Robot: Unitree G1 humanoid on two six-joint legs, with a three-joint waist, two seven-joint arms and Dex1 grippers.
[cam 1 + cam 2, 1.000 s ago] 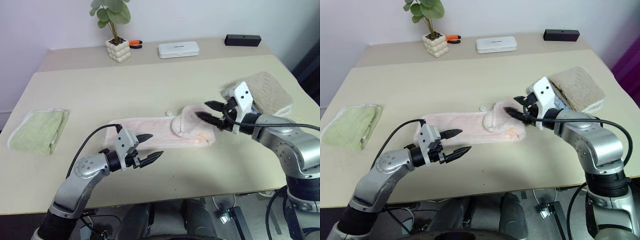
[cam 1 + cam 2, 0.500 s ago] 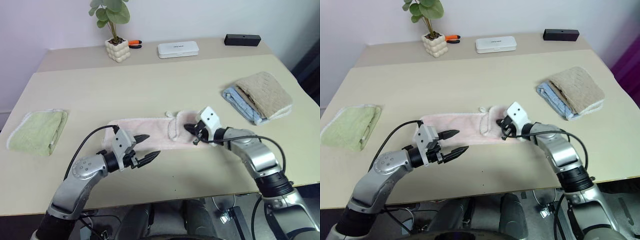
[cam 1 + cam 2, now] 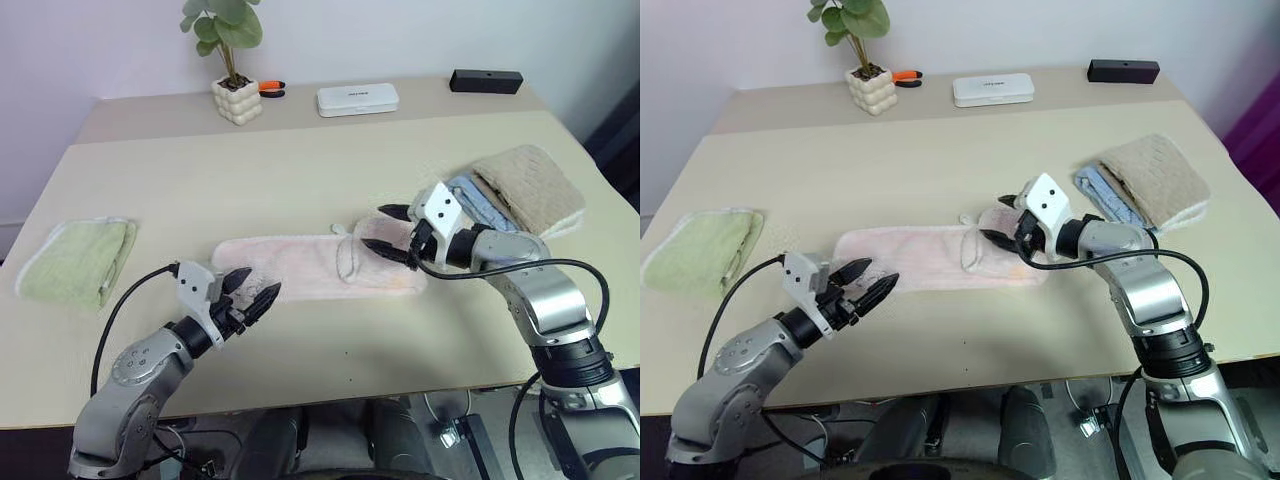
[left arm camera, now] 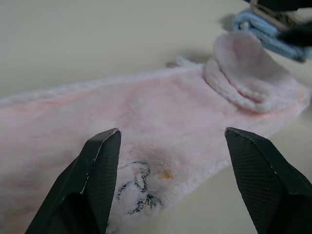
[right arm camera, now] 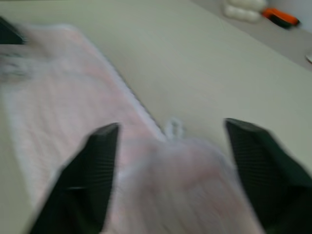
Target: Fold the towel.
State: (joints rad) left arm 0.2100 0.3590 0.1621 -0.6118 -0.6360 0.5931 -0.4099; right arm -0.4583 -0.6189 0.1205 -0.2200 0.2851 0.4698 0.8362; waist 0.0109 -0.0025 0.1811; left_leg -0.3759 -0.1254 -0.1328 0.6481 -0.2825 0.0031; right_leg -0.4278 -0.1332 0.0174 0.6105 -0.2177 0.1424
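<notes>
The towel [image 3: 300,265] is a pale pink strip lying across the middle of the table. Its right end [image 3: 378,258] is folded back over itself, with a small loop [image 5: 173,127] beside the fold. A dark embroidered mark [image 4: 139,190] shows near its left front corner. My left gripper [image 3: 263,279] is open just above that left front end, pointing along the towel; both fingers [image 4: 100,170] stand wide apart with nothing between them. My right gripper [image 3: 375,228] hovers open over the folded right end, holding nothing.
A folded light green towel [image 3: 75,262] lies at the left edge. A beige towel [image 3: 530,185] on a blue one [image 3: 468,193] sits to the right, close behind my right arm. A potted plant [image 3: 237,100], white case [image 3: 357,98] and black box [image 3: 486,80] line the back.
My right gripper went down to the towel's folded right end, then opened and lifted off it. My left gripper drew back to the left, to the towel's left front end.
</notes>
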